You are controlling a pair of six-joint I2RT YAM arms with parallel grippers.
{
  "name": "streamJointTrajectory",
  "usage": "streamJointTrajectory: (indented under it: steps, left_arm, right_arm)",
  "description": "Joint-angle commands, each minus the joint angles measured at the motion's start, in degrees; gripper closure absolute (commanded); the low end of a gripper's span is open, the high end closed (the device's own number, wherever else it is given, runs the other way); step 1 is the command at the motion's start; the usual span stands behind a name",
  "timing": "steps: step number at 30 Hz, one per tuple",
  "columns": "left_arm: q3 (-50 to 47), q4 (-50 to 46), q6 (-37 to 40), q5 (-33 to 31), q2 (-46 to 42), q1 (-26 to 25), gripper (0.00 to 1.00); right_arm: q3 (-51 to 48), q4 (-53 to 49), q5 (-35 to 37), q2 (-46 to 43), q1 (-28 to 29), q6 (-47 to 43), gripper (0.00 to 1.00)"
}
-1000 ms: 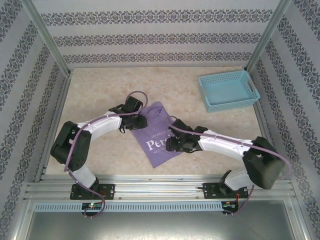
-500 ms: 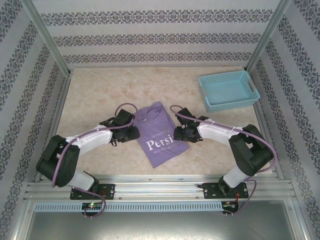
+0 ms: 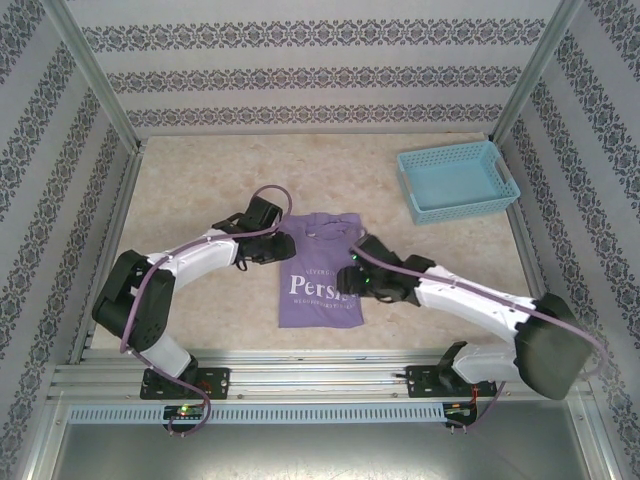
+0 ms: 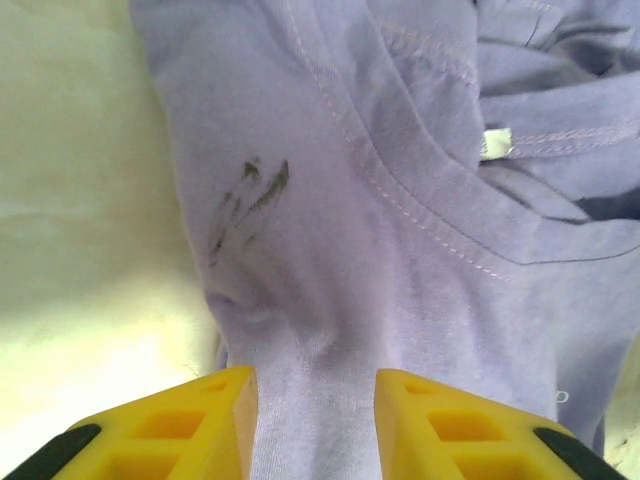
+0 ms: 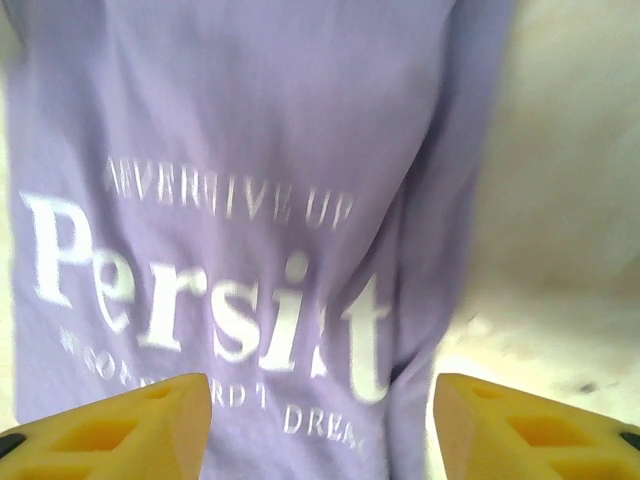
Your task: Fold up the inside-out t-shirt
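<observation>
Beige tabletop (image 3: 200, 180), neatly folded lavender t-shirt (image 3: 318, 262)

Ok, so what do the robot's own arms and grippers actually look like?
The left arm and right arm have glossy white curved links joined by bulky black joint housings, and stand on black base plates. A thin purple cable loops along each. The left gripper and right gripper each carry two chunky yellow fingers with rectangular cut-out pockets and black outer edges.
</observation>
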Motion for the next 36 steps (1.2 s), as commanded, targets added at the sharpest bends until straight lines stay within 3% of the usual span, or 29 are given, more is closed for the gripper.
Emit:
streamJointTrajectory:
  steps: [1,6,9,22,29,36]
  left_arm:
    - [2.83,-5.05,2.83,-2.88,-1.76,1.70,0.59]
    - [9.06,-5.87,3.91,-2.14,2.82,4.42,0.51]
    - [12.91,-6.57,3.92,-1.45,7.29,5.47,0.46]
    - [19.44,-5.74,3.24,-0.50,17.60,5.81,0.46]
    - [21.06,-3.24,2.71,3.46,21.60,5.82,0.56]
    - [19.53,1.78,0.70,7.35,19.28,5.83,0.83]
  right_arm:
    - [3.50,-2.99,0.14,-0.04,-7.44,-5.61,0.39]
    - [7.98,1.12,-5.75,5.69,-16.27,-11.50,0.41]
    - [11.31,2.65,-8.45,11.75,-18.39,-13.78,0.42]
    - [22.42,5.87,-14.75,29.51,-19.46,-15.04,0.42]
    - [25.62,5.46,-15.53,34.82,-19.30,-15.53,0.52]
    - [26.50,4.39,-13.78,33.75,-18.61,-16.69,0.81]
